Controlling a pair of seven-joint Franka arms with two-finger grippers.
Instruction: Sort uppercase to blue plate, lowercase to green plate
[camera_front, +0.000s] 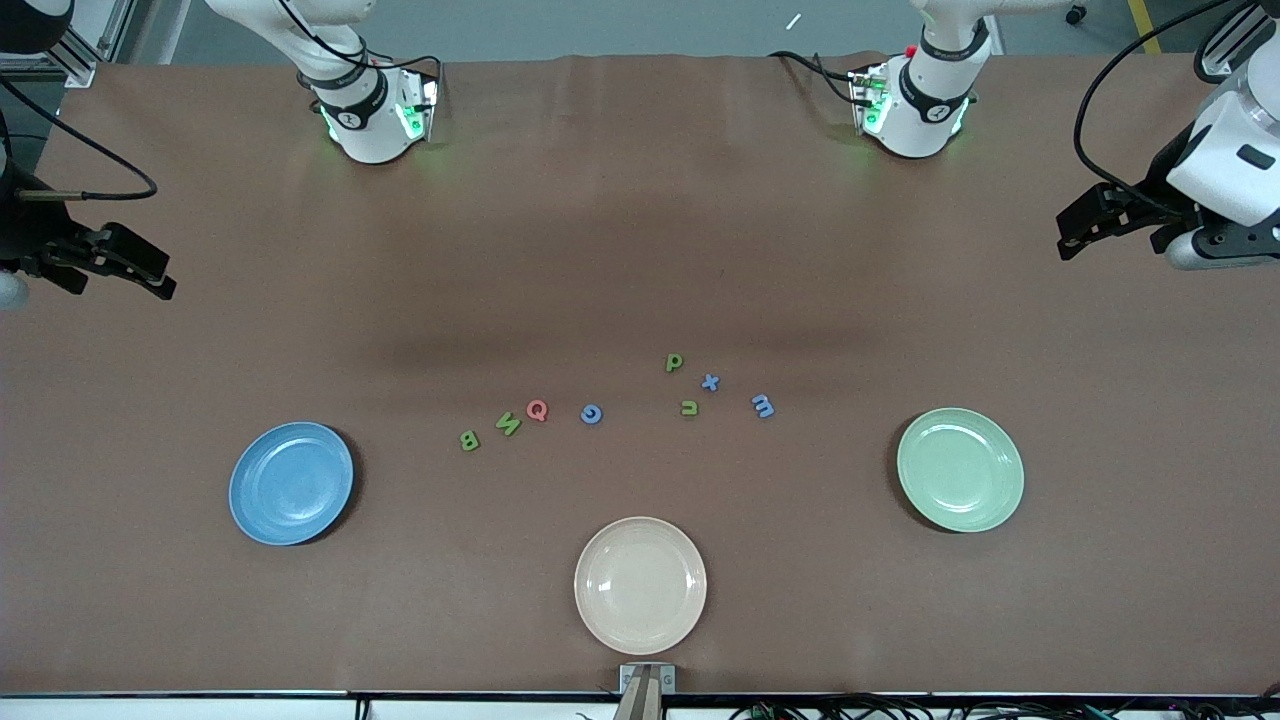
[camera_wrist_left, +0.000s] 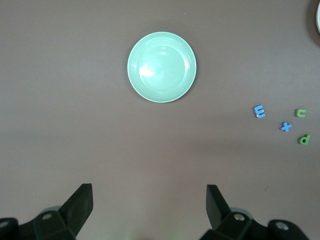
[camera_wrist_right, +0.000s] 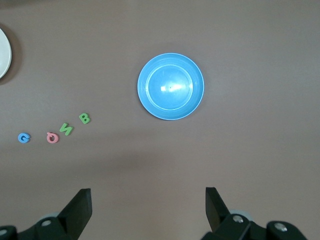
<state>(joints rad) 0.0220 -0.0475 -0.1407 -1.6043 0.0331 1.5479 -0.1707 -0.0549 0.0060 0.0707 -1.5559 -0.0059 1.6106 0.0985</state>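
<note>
the left gripper hangs high at the left arm's end of the table, fingers wide apart, holding nothing; the green plate lies below it, nearer the front camera. the right gripper hangs at the right arm's end, also spread and empty, with the blue plate nearer the camera. between the plates lie b, n, q, g, then p, x, u, m, all well apart from both grippers. a beige plate sits nearest the camera.
</note>
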